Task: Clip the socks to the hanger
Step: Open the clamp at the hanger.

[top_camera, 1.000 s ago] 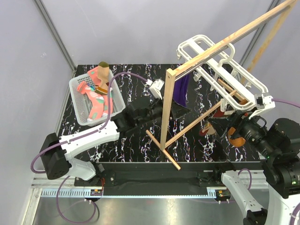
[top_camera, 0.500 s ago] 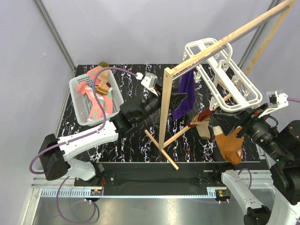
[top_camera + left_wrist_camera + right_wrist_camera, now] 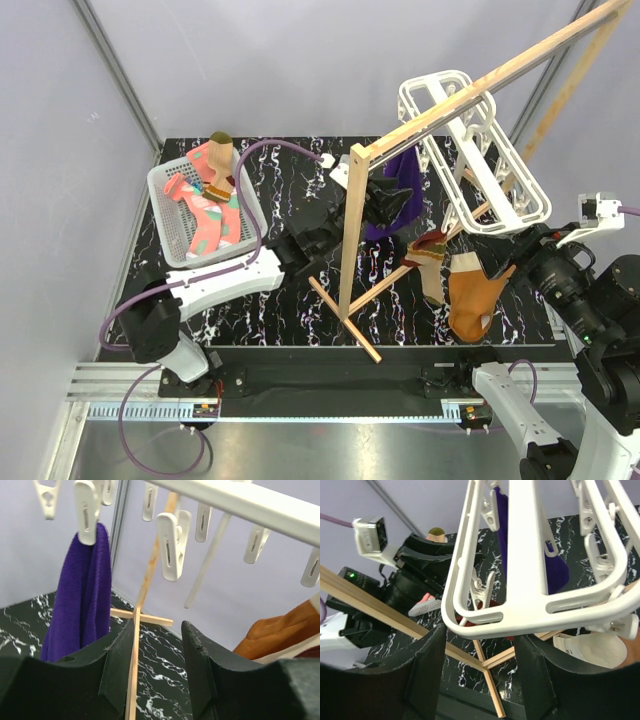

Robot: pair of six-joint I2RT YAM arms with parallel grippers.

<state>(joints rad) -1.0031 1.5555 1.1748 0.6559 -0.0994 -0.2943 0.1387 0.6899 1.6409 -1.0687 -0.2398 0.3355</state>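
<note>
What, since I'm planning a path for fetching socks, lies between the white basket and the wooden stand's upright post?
In the top view, the left arm and its purple cable cross that stretch, above the black marbled tabletop.

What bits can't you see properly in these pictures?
- Top view: socks overlap in the basket, so their number is unclear.
- Right wrist view: hanger runs off the top edge, so its hook is unseen.
- Left wrist view: orange cloth is cut by the right edge.

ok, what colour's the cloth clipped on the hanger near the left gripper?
Plain deep purple. The cloth shows best in the left wrist view.
</note>
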